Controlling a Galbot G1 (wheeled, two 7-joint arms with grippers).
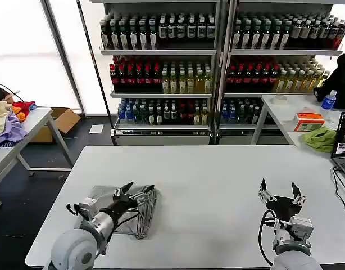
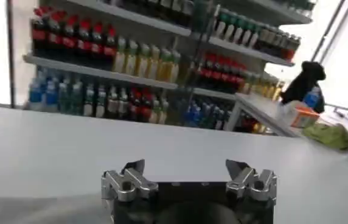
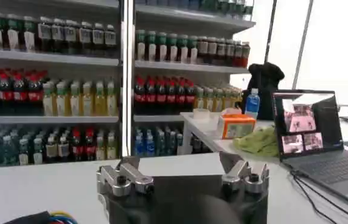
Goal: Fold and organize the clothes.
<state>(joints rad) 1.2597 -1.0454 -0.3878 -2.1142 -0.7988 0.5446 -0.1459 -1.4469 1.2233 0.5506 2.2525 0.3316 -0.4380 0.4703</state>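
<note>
Your folded T-shirt [image 1: 140, 209] lies near the desk's [image 1: 217, 174] front-left edge, partly hidden by the spread left end effector [image 1: 129, 192]; right end effector [image 1: 281, 193] spread, over bare desk.

1. White table [image 1: 206, 185]: smooth, matt top, looks laminate.
2. Light grey T-shirt [image 1: 140, 211]: soft cloth, matt, bunched and creased.
3. Left gripper [image 1: 132, 190]: black fingers, matt, plastic-looking; silver metal knuckles [image 2: 125, 182] with a dull sheen.
4. Right gripper [image 1: 280, 189]: same black fingers, silvery metal joints [image 3: 120, 179]; glossy black cable [image 1: 266, 225] below.
5. Shelving rack [image 1: 161, 52]: painted metal, holding glossy plastic bottles.
6. Lime-green cloth [image 1: 320, 138]: crumpled, matt fabric.
</note>
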